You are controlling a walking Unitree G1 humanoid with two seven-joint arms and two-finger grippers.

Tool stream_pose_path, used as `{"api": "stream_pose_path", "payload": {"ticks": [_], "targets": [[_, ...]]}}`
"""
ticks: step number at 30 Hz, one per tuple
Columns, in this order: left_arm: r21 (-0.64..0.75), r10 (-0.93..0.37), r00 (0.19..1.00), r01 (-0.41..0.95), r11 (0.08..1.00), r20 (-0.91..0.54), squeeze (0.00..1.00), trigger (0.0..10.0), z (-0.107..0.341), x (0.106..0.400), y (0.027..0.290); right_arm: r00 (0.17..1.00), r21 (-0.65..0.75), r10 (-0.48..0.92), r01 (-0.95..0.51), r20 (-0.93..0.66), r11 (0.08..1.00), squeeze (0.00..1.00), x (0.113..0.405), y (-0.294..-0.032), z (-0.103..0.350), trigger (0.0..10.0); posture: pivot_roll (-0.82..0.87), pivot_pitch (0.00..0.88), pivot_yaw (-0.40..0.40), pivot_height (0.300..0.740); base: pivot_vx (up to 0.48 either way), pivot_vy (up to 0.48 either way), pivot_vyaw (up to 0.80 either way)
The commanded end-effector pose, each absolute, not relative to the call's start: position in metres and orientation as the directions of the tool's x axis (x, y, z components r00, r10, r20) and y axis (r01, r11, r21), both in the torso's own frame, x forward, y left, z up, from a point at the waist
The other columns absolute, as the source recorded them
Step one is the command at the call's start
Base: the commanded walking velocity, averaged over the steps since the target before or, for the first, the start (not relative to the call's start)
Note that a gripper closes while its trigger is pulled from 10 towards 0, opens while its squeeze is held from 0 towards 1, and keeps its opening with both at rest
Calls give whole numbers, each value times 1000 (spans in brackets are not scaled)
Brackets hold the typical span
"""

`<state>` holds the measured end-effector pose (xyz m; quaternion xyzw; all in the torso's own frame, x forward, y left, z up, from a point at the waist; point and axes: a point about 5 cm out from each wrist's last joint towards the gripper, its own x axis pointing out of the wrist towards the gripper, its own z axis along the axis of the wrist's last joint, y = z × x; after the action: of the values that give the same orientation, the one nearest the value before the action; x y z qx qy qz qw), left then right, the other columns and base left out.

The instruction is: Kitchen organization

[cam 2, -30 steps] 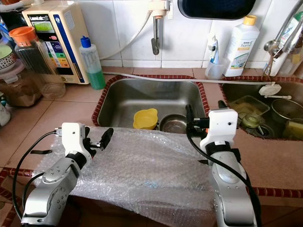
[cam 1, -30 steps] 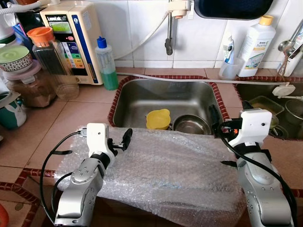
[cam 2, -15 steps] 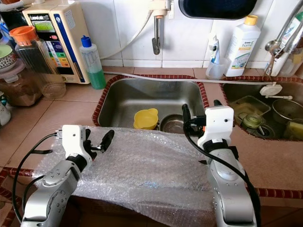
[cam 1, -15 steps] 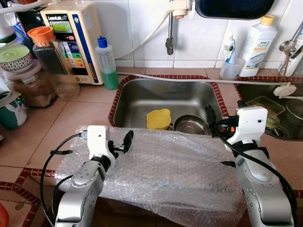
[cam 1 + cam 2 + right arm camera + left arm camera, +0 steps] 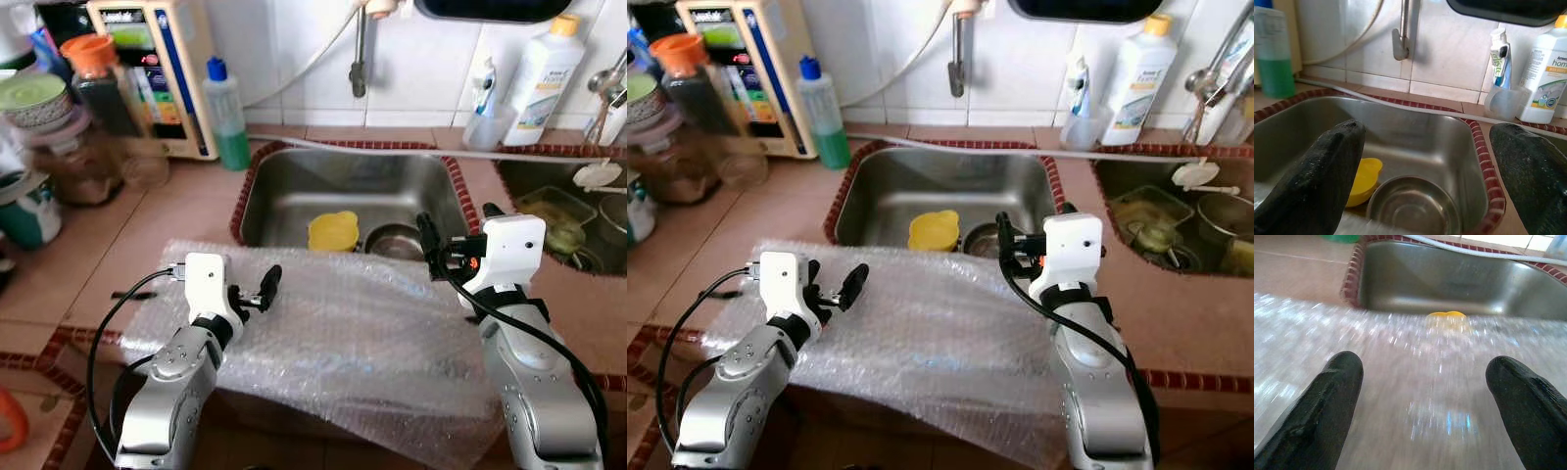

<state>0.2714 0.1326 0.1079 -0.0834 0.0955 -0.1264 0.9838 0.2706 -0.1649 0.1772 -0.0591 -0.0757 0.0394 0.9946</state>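
A bubble wrap sheet [image 5: 333,333] lay over the near counter edge, its far edge overhanging the sink [image 5: 294,201]. The left gripper [image 5: 257,294] hung just above the sheet's left part, fingers spread and holding nothing. The right gripper [image 5: 1031,257] stood at the sheet's far right corner, at the sink's near rim, fingers likewise apart and empty. Farther off, in the sink, a yellow cup [image 5: 333,231] sat beside a steel bowl [image 5: 1413,209], both partly hidden by the sheet's edge. Beyond the sink, a green bottle [image 5: 227,113] stood far left and a white bottle [image 5: 539,69] far right against the tiles.

The risk, as a judgement: the sheet was loose and slippery, so either gripper dragging across it could pull it off the counter or into the sink. The right gripper, reaching for the cup or bowl, could also snag that overhanging edge.

Against a second earlier, the whole view had shifted and the far shelf items blurred, so the camera had moved; the grippers and sheet kept much the same arrangement.
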Motion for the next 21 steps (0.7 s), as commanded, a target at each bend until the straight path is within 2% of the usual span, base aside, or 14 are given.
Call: {"api": "stream_pose_path", "payload": {"ticks": [1,21], "targets": [[-188,-258,948,223,956,-187,0,10000,105,269,137,983,-120,94,-75,156,990,545,271,-163,181,10000,-15,6,59,740,-315,0,0],[-201,-268,944,229,952,-192,0,10000,105,268,137,984,-112,84,-67,158,991,545,272,-162,183,10000,-17,12,65,740,-274,0,0]]}}
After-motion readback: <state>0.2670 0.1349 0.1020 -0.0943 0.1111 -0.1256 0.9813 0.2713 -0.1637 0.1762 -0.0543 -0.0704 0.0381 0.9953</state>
